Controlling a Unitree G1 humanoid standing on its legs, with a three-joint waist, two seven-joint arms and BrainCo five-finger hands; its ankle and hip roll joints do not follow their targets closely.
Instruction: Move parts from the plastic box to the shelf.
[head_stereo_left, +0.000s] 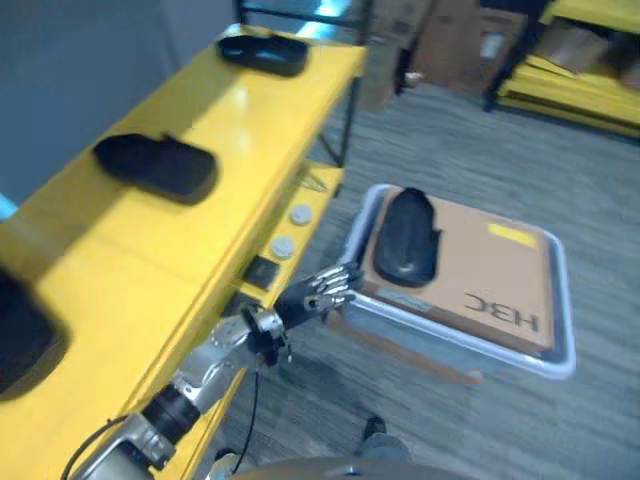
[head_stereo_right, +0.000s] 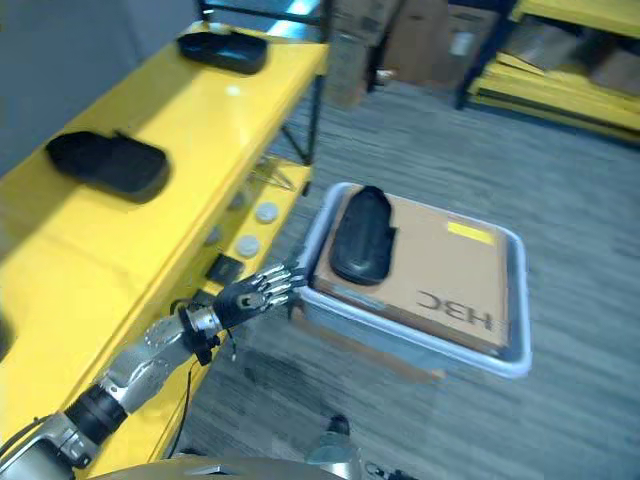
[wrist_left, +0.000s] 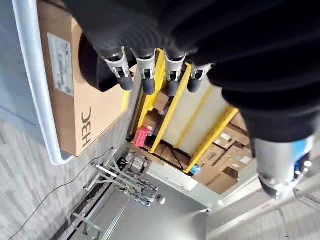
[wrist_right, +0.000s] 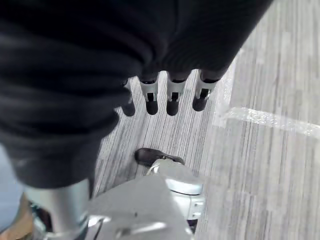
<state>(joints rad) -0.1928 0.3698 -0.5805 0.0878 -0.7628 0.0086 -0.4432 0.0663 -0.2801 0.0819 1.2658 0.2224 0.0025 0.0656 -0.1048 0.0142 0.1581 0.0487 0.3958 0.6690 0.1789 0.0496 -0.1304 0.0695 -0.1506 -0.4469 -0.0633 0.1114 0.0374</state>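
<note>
A black moulded part (head_stereo_left: 405, 237) lies on a brown cardboard box (head_stereo_left: 480, 275) inside the pale plastic box (head_stereo_left: 563, 300) on the floor. My left hand (head_stereo_left: 312, 292) hovers at the box's near-left corner, fingers straight and holding nothing, a short way from the part. In the left wrist view its fingers (wrist_left: 149, 75) hang to the right of the same part (wrist_left: 95, 70) and the box rim (wrist_left: 35, 85). On the yellow shelf (head_stereo_left: 230, 150) rest two black parts (head_stereo_left: 155, 165) (head_stereo_left: 262, 52); a third (head_stereo_left: 20, 340) is cut off at the left edge. My right hand (wrist_right: 172, 97) hangs relaxed over the floor.
The shelf's lower level holds four grey discs (head_stereo_left: 283, 247) and two small black blocks (head_stereo_left: 262, 272). Yellow racks (head_stereo_left: 570, 75) and cardboard boxes (head_stereo_left: 450, 40) stand at the far side. Grey carpet (head_stereo_left: 450, 150) lies between shelf and racks.
</note>
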